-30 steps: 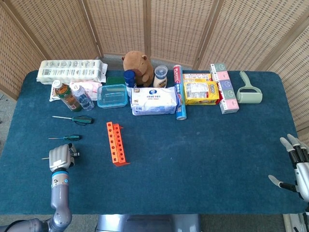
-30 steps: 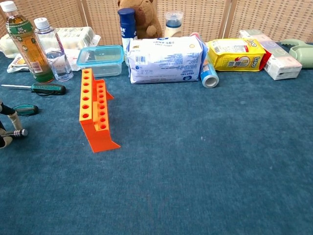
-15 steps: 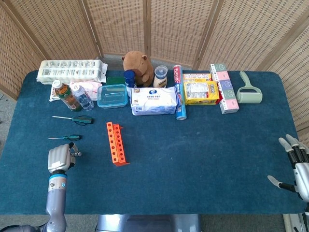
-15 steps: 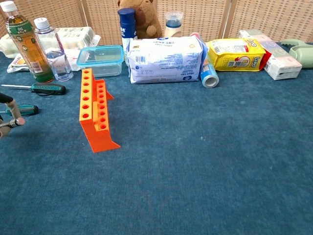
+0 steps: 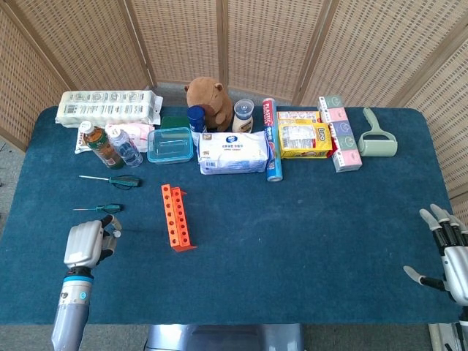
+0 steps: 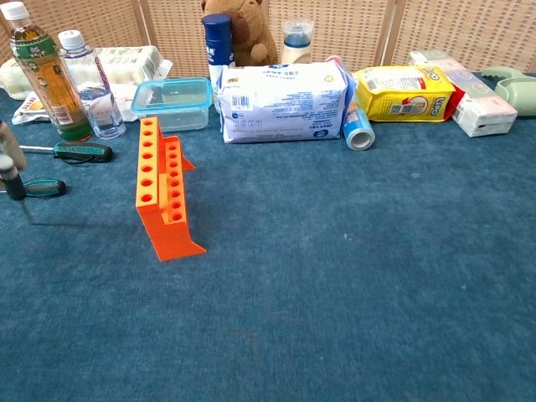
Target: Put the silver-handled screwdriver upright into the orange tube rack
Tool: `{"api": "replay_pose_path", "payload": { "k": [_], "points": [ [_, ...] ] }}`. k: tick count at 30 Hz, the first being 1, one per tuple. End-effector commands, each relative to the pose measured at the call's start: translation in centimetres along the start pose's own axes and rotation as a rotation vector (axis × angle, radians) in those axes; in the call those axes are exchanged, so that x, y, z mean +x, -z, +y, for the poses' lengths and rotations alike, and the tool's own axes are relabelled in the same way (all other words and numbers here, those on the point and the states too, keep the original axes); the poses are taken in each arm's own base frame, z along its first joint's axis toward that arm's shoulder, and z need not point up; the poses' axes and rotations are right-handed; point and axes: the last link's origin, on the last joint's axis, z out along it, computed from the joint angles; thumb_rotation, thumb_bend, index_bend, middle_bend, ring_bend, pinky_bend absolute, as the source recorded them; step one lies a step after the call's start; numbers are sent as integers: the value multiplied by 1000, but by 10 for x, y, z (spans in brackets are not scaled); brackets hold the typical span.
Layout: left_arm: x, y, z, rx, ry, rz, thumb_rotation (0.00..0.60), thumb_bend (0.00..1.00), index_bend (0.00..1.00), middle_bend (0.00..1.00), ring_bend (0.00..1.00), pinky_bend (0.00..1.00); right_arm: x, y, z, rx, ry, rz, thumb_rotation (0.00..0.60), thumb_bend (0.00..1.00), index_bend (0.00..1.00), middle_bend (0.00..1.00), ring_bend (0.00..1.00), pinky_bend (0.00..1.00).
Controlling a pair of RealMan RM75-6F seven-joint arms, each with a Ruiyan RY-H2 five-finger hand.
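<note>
The orange tube rack stands left of centre on the blue table, its holes facing up. My left hand hovers left of the rack near the front edge, fingers curled around the silver-handled screwdriver. In the chest view the tool shows at the far left edge, lifted off the cloth, roughly upright with its thin shaft pointing down. Most of its handle is hidden in the hand. My right hand is open at the table's right edge, holding nothing.
Two green-handled screwdrivers lie just beyond my left hand. Bottles, a clear lidded box, a wipes pack and snack boxes line the back.
My left hand has lifted the silver-handled screwdriver off the cloth and turned it from lying flat to tip-down. The hand drew slightly toward the front edge. The right hand barely moved.
</note>
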Motion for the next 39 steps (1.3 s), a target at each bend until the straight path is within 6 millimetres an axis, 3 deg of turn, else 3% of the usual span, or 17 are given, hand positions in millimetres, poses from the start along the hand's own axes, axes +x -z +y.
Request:
{"api": "replay_pose_path", "payload": {
  "k": [1, 10, 28, 39],
  "points": [
    [10, 13, 2, -41, 53, 16, 600, 424, 500, 1000, 1000, 1000, -1, 0, 0, 0, 2, -2, 600, 0, 44, 0, 0, 0],
    [36, 39, 10, -148, 130, 45, 600, 424, 499, 1000, 1000, 1000, -3, -1, -1, -1, 12, -8, 600, 0, 44, 0, 0, 0],
    [77, 62, 39, -303, 207, 25, 600, 423, 500, 1000, 1000, 1000, -7, -2, -2, -9, 31, -16, 600, 0, 44, 0, 0, 0],
    [72, 68, 44, -362, 224, -31, 600, 422, 500, 1000, 1000, 1000, -8, -2, -3, -12, 35, -17, 600, 0, 44, 0, 0, 0]
  ]
}}
